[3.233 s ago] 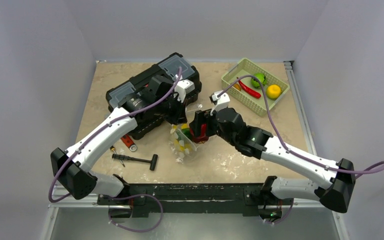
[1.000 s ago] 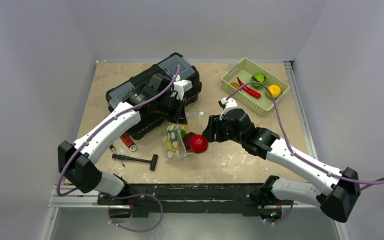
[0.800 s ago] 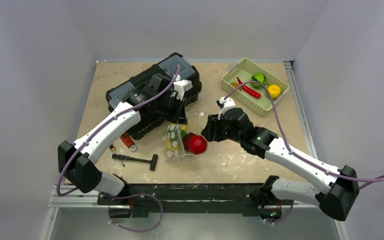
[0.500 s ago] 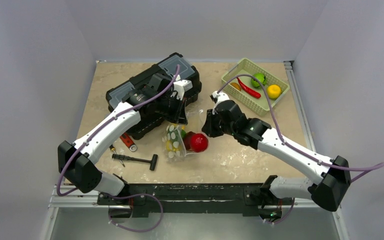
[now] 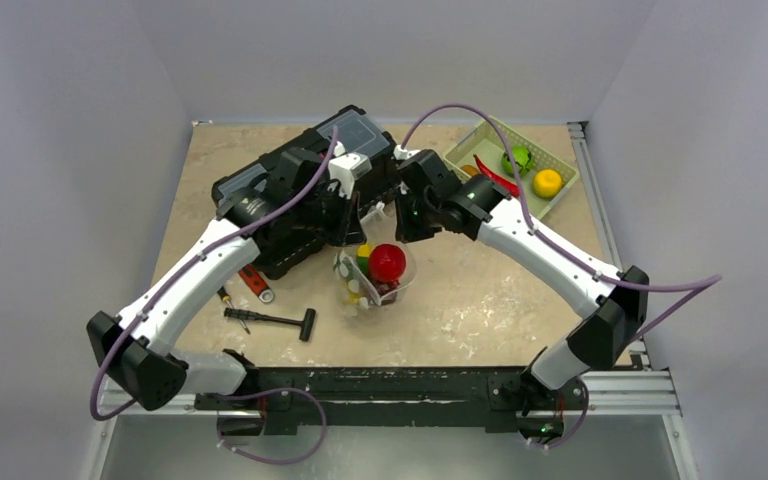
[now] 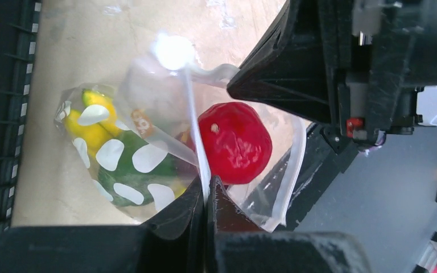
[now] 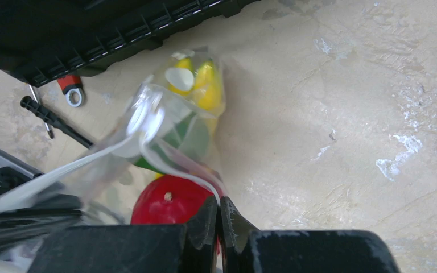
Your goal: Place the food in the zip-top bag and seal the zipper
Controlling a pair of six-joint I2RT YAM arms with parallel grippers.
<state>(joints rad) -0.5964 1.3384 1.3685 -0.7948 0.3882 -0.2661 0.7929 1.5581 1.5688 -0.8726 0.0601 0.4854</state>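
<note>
Bag [image 5: 372, 283]: mid-table, just in front of toolbox [image 5: 290, 190], hanging from both grippers, mouth open
L gripper [image 6: 206, 192]: clenched on zipper [image 6: 193, 131], one side of mouth
R gripper [image 7: 219, 206]: pinched tight on opposite mouth edge
Food in bag: red fruit [image 5: 387, 262], yellow piece [image 6: 91, 122], green piece [image 6: 131, 170]
Food in basket [image 5: 563, 195]: chili [image 5: 497, 176], green fruit [image 5: 517, 158], orange fruit [image 5: 547, 182]

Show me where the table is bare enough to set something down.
Largest bare patch: near-right table, between the zip-top bag, the green basket and the near edge, though the right arm spans above it. A narrower strip lies left of the black toolbox. Crowded: the centre around the bag, and near-left, where the hand tools lie.
</note>
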